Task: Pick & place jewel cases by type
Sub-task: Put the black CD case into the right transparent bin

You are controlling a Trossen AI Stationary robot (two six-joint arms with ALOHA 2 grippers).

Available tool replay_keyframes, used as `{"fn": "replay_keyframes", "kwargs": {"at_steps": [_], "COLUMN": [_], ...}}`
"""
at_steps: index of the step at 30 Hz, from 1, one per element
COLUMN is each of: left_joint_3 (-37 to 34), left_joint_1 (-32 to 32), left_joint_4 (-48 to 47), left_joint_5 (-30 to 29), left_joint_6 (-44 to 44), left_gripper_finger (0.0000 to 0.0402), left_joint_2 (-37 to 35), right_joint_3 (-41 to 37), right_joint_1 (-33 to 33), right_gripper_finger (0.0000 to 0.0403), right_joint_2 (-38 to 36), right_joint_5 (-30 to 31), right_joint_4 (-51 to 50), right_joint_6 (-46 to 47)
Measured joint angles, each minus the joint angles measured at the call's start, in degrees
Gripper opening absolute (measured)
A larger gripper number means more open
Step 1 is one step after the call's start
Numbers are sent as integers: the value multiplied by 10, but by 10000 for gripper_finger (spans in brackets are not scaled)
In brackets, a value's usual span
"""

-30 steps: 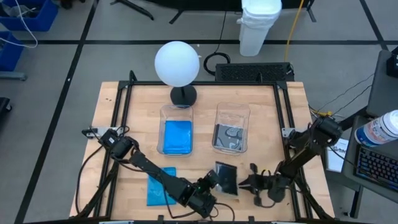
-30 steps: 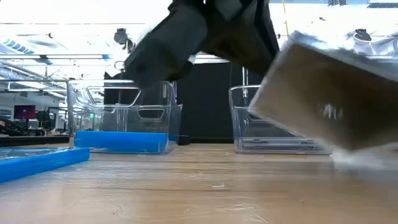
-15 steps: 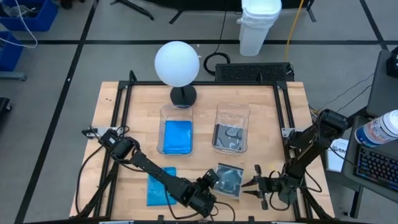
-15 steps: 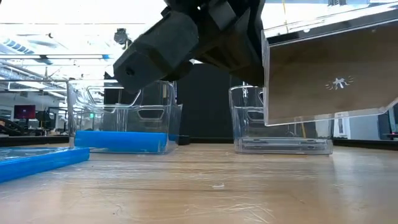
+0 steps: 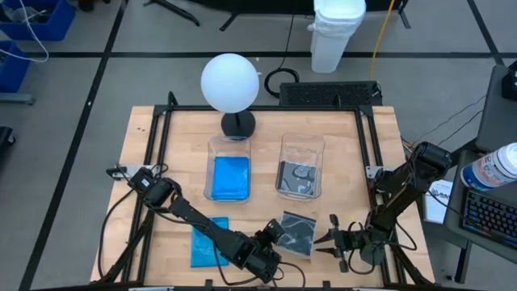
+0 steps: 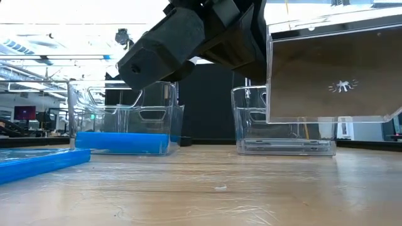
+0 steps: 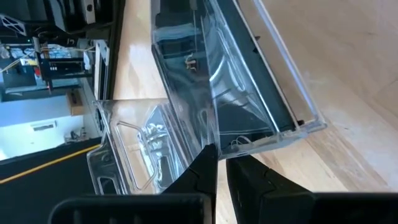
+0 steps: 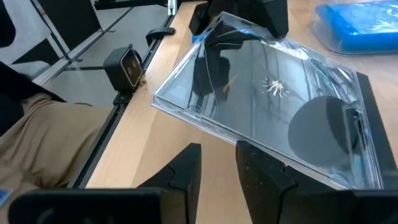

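The left gripper (image 5: 277,234) is clamped on one edge of a clear jewel case (image 5: 297,233), holding it lifted off the table (image 5: 339,137) near the front edge, roughly level. In the low view the case (image 6: 333,72) is cut off on the right and its far edge cannot be seen; the dark arm hides most of what lies behind it. From the left wrist view the closed fingers (image 7: 202,174) pinching the case rim, the case itself and a tub are clear.

The right gripper (image 5: 335,241) sits just beside the case on its right, not touching it, fingers (image 8: 186,168) parted with a narrow gap.

Counted: two clear tubs stand side by side mid-table. The left tub (image 5: 229,168) holds a blue layer; how many blue cases make it up cannot be told. The right tub (image 5: 301,166) holds grey-clear cases, number unclear. One blue jewel case (image 5: 207,241) lies flat on the table near the front left, partly covered by the left arm.

A white globe lamp (image 5: 231,83) stands behind the left tub. Bare wood lies between the held case and the tubs
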Motion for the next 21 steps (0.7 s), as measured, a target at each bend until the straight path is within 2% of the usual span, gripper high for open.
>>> {"fn": "replay_keyframes", "kwargs": {"at_steps": [6, 21], "left_joint_3": [0, 0], "left_joint_1": [0, 0], "left_joint_4": [-5, -37], "left_joint_5": [-2, -1], "left_joint_6": [-14, -65], "left_gripper_finger": [30, 30], "left_joint_2": [-1, -1], "right_joint_3": [-1, -1], "right_joint_1": [0, 0], "right_gripper_finger": [115, 243], "right_joint_2": [0, 0], "right_joint_5": [15, 31], "right_joint_4": [-6, -12], "right_joint_6": [-55, -58]}}
